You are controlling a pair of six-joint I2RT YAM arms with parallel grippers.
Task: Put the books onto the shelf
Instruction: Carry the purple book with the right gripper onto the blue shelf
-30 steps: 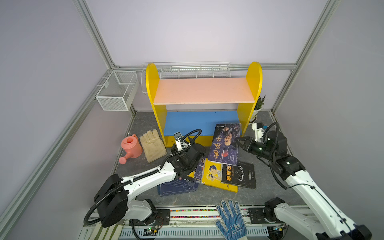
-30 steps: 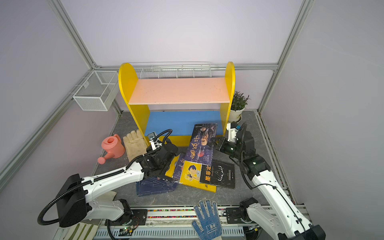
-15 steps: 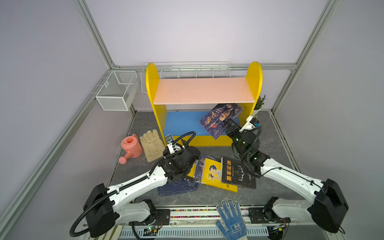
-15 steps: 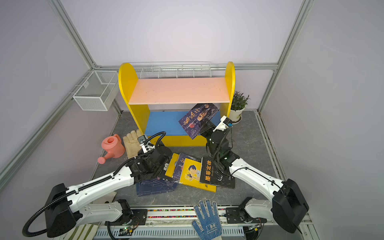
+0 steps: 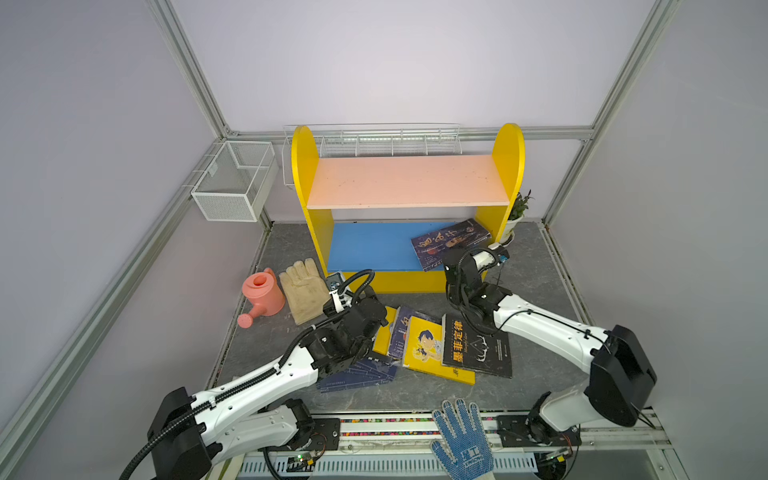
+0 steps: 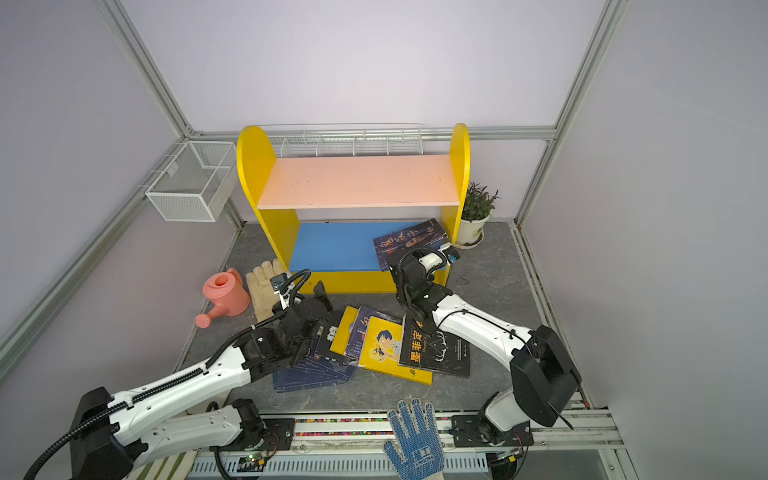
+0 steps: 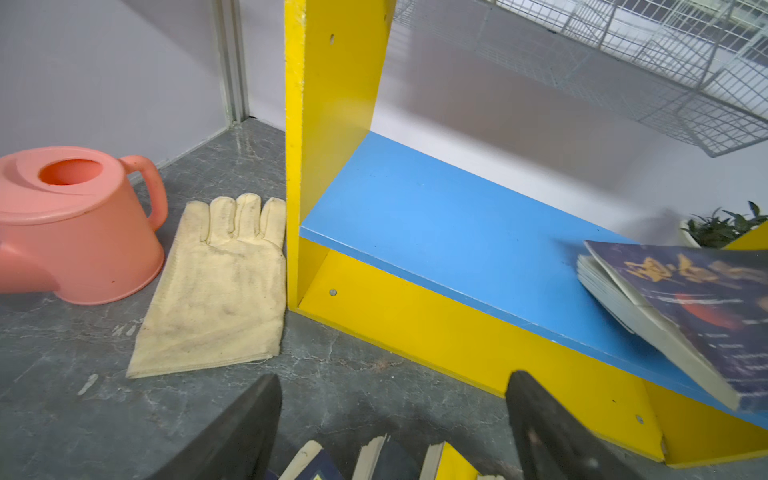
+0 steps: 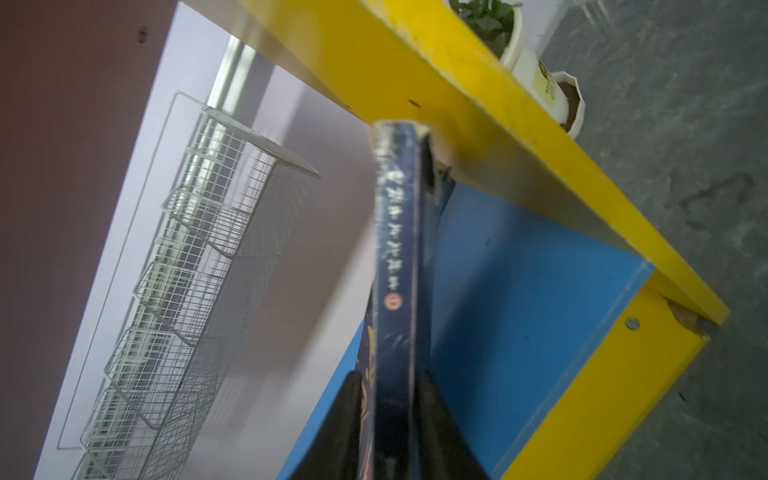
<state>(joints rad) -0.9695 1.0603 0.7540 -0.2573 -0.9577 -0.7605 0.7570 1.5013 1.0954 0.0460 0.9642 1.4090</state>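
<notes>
Left gripper (image 7: 392, 376): we saw its jaws spread wide with nothing between them, well above the grey table (image 5: 536, 270) just in front of the shelf (image 5: 303, 166).
Right gripper (image 8: 390, 374): a finger stood on each side of the navy book (image 5: 451, 243); we could not tell whether they pressed it or had let go.
Navy book: it was at the right end of the blue lower board (image 5: 370, 245), close to the right yellow panel, one corner past the front edge.
Pink upper board (image 5: 407, 180): bare.
Other books (image 5: 428, 345): we counted a loose, overlapping pile on the table between the arms, including yellow, black and navy covers.
Nearby: a pink watering can (image 5: 262, 293) and a cream glove (image 5: 303, 291) lay left of the shelf.
</notes>
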